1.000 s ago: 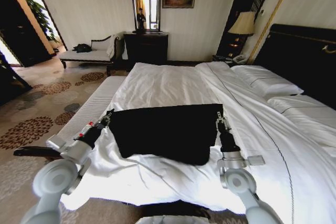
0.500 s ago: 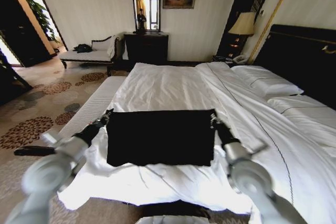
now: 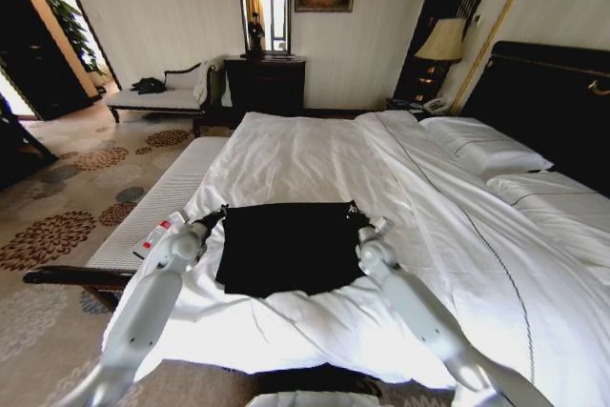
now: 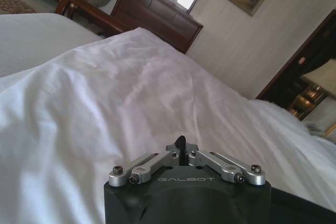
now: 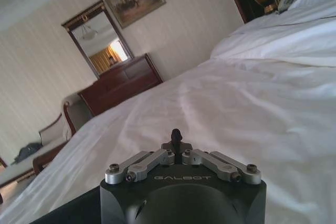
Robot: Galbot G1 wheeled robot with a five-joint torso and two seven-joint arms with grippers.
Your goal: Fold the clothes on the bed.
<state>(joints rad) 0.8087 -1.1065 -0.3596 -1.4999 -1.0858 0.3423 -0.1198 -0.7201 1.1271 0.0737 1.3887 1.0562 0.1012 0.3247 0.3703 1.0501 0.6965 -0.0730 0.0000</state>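
Note:
The clothes, one black T-shirt [image 3: 286, 247], lie as a folded dark rectangle on the white sheets of the bed [image 3: 315, 154], near its foot. My left gripper [image 3: 221, 213] is at the shirt's far left corner and my right gripper [image 3: 353, 211] at its far right corner. Both arms are stretched forward over the bed. In the left wrist view the left gripper [image 4: 180, 141] has its fingers pinched together on a dark nub, with black cloth [image 4: 299, 208] beside the wrist. The right gripper [image 5: 176, 134] looks the same in the right wrist view, with black cloth [image 5: 63, 211] beside it.
A narrow white-cushioned bench [image 3: 157, 212] runs along the bed's left side. White pillows [image 3: 481, 150] and a dark headboard [image 3: 553, 92] are on the right. A dark dresser [image 3: 265, 83], a lamp [image 3: 440, 42] and a chaise [image 3: 162, 97] stand by the far wall.
Both arms have reached forward across the bed, carrying the shirt's edge away from me. The black shape is now narrower, shorter and farther up the sheets.

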